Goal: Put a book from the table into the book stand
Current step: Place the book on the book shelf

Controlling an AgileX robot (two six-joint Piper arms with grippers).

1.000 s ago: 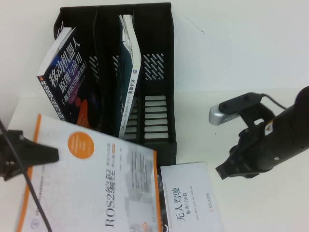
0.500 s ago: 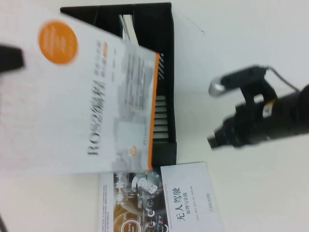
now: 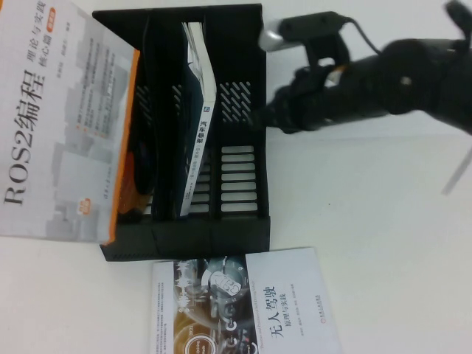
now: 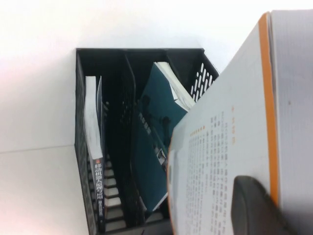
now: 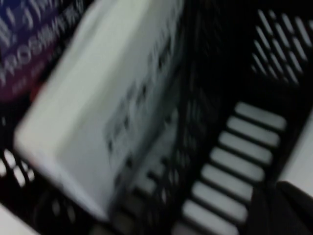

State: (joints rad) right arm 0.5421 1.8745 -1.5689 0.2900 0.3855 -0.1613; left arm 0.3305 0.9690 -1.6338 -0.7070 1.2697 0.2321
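Observation:
A large white book with an orange spine, the ROS2 book (image 3: 63,125), hangs tilted above the left end of the black three-slot book stand (image 3: 243,214). My left gripper (image 4: 264,200) is shut on it near the spine; one dark finger (image 4: 252,208) presses on the cover. The gripper is out of sight in the high view. My right gripper (image 3: 267,116) is at the stand's right wall, by the bare right slot (image 5: 244,161). The middle slot holds a leaning teal book (image 3: 195,118), also seen in the left wrist view (image 4: 151,147).
A second book (image 3: 251,302), white with a dark picture, lies flat on the table in front of the stand. A dark book (image 4: 95,171) stands in the left slot, mostly hidden behind the ROS2 book in the high view. White tabletop lies to the right.
The ROS2 book rose from low at the front left and swung up and left over the stand. My right arm moved from the right up to the stand's right wall.

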